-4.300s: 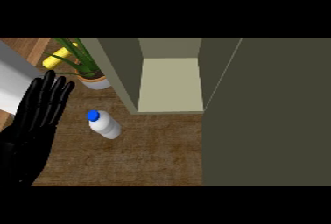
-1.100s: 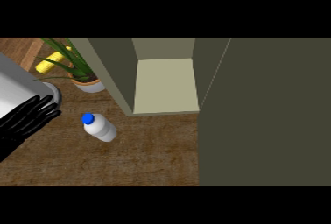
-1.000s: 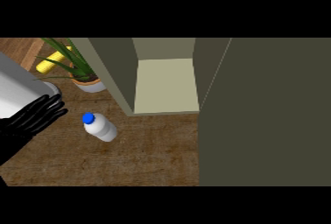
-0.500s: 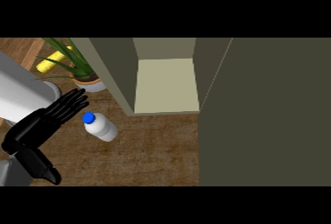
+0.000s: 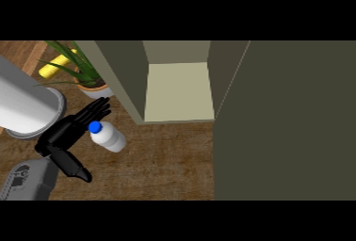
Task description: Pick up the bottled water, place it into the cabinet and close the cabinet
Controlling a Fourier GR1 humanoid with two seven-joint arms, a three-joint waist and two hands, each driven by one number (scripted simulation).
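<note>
White plastic water bottle with blue cap stands on wood counter. Left hand beside cap, fingers straight, holding nothing; a nudge could tip it over.

We note the water bottle standing on the counter, left of centre, near the left hand, which sits just beside it on its left, fingers straight. Behind the bottle stands a potted plant, near the far left edge. To the right of both is the open cabinet; its door fills the right side.
</note>
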